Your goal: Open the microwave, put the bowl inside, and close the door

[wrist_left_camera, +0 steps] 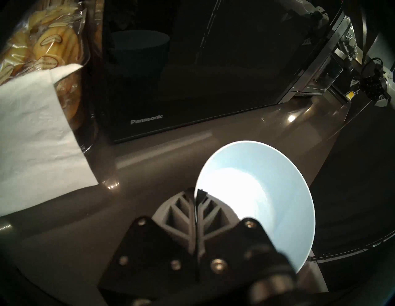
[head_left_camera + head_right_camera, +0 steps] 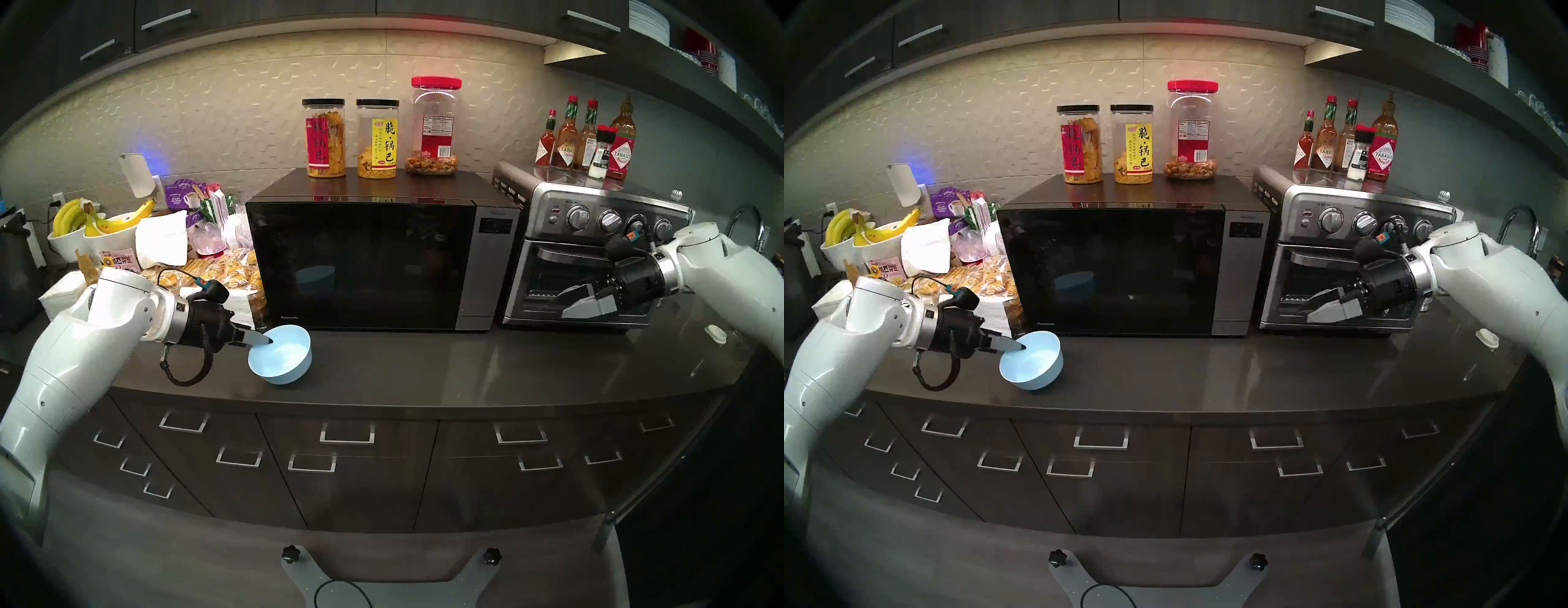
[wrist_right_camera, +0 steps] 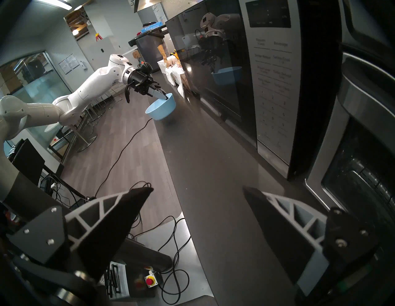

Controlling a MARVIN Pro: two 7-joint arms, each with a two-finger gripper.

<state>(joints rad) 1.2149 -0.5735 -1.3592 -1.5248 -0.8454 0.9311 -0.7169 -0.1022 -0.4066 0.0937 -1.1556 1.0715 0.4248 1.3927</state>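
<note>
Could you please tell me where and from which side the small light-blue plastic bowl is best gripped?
Grip the small light-blue plastic bowl by its thin rim, coming from the robot's left, one finger inside and one outside the wall. The left gripper is shut on the rim that way, and the tilted bowl hangs clear of the counter.

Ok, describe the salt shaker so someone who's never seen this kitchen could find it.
Start at the steel toaster oven, right of the black microwave. Bottles cluster on its top. Among them, the salt shaker is the short clear one with a red-and-black cap and white contents; the rest are taller, mostly red-capped sauce bottles.
</note>
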